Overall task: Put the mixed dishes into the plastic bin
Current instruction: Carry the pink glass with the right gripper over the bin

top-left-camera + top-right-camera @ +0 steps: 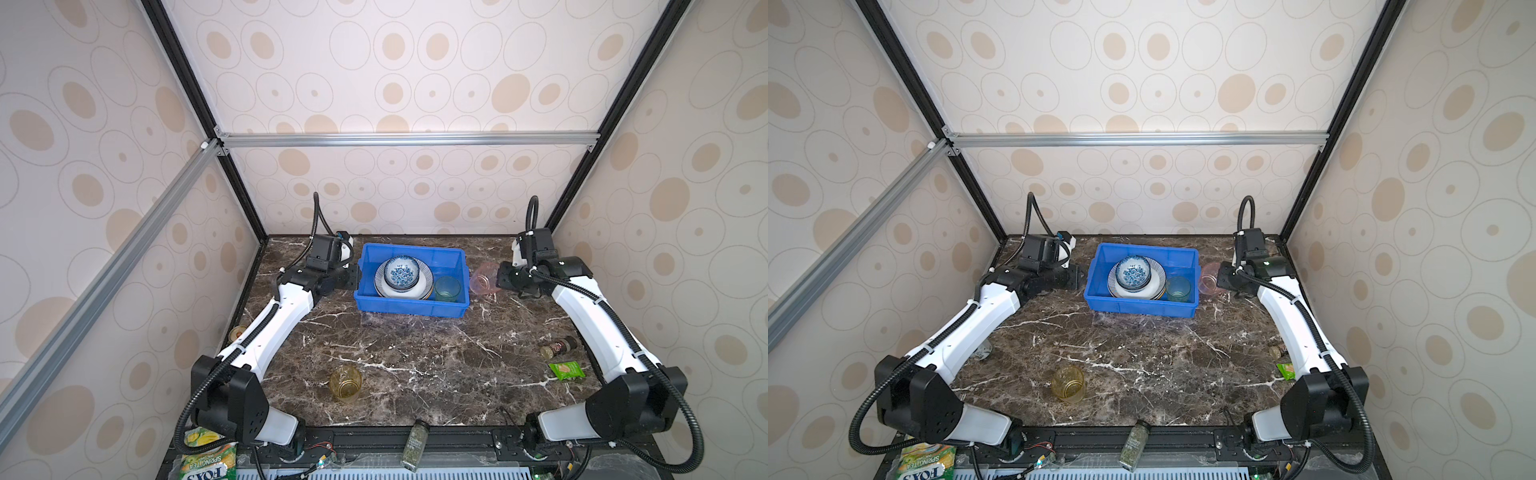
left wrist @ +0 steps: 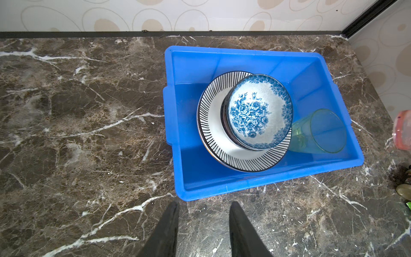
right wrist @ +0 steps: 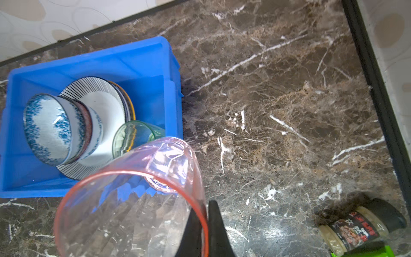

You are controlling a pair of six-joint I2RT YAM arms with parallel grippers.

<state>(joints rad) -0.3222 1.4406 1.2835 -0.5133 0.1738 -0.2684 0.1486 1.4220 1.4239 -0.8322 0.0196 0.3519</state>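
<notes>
My right claw (image 3: 203, 213) is pinching thin rim of pink tumbler (image 3: 133, 200): clear faceted glass, tilted, just beside plastic bin (image 3: 151, 66). Bin glossy blue, rectangular, lipped. My left claw (image 2: 204, 203) spread, empty, bin just ahead. I see inside striped-rim plate (image 2: 213, 124), round floral bowl (image 2: 255, 111) on top, green tumbler (image 2: 322, 131) alongside. Amber tumbler (image 1: 345, 382) on marbled tabletop (image 1: 415, 353), well apart from both claws.

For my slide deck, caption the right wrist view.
Right gripper pinching the pink tumbler by its rim beside the blue bin of stacked dishes.
</notes>
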